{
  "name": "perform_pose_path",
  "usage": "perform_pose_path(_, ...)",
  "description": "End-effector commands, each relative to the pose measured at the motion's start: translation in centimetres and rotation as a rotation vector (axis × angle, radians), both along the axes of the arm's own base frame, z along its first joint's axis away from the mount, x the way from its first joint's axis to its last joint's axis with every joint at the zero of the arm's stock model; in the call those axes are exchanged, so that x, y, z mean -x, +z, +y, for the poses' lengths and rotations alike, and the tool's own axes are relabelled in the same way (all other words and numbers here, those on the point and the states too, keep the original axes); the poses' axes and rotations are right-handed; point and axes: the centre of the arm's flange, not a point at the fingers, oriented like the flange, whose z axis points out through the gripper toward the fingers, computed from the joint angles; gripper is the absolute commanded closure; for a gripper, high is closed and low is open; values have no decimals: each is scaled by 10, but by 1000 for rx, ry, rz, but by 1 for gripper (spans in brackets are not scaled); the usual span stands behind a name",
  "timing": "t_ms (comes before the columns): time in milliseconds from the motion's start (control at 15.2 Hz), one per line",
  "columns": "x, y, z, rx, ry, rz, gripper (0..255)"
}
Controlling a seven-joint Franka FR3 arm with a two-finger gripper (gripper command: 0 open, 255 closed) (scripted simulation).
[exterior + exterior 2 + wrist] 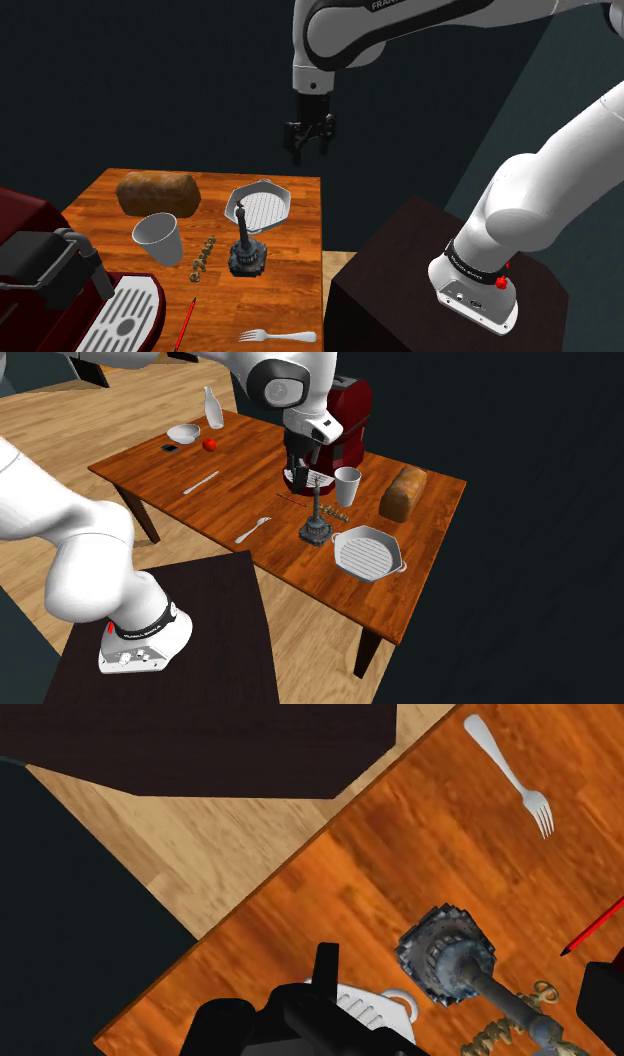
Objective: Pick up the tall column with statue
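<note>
In the shoulder view the gripper (310, 140) is held high over the table (290, 290), fingers apart and empty. The column with statue (245, 245) stands well below them, a little aside.

In the second exterior view its long axis is seen upright beneath the fingers.

In the wrist view its square base (450, 959) is seen beyond the fingers, untouched; a descent is judged necessary.

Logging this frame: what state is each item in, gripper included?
gripper: open, holding nothing.
column with statue: upright on the table, not held.
cup: upright, mouth up.
grill pan: flat on the table, nothing in it.
bottle: upright.
fork: lying flat.
</note>
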Motion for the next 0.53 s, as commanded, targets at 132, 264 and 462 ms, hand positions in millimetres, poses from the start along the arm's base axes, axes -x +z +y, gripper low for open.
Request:
perform_pose_path(132, -30, -22, 43, 2, -8, 5, 0)
perform_pose_path(264, -45, -32, 62, 4, -11, 7, 0)
perform_pose_path(462, -66, -49, 92, 6, -16, 11, 0)
